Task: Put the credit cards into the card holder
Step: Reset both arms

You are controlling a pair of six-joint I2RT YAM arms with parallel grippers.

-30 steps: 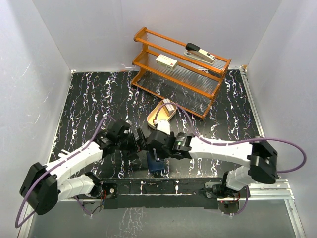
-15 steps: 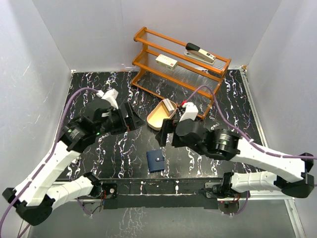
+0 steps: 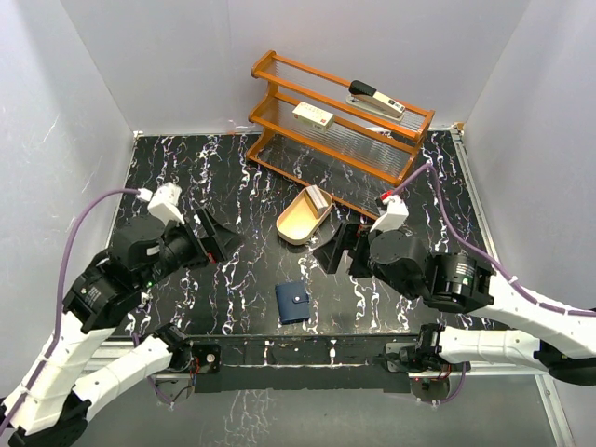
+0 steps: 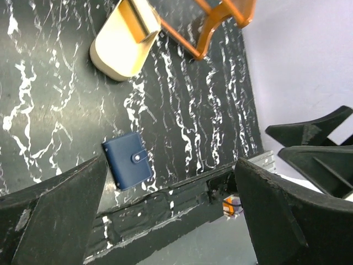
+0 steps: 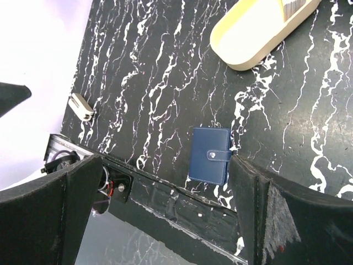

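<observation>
Left fingers (image 4: 49,215) and right fingers (image 5: 287,221): both spread wide, empty, hovering above tabletop (image 3: 186,168). Card holder (image 3: 293,304) lies flat, snapped shut, middle of near edge. Credit cards (image 3: 317,198) stand in far end of tray (image 3: 291,228), mid-tabletop. Expect cards light, stiff, slick: pinch exposed top edge. Holder likely soft and slides: pin it, lift snap tab first.

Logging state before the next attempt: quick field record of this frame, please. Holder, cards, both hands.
card holder: closed, tab snapped, flat on the table near the front edge
credit cards: in the far end of the tan tray, none in the holder
left hand: open, empty, raised off the table
right hand: open, empty, raised off the table
</observation>
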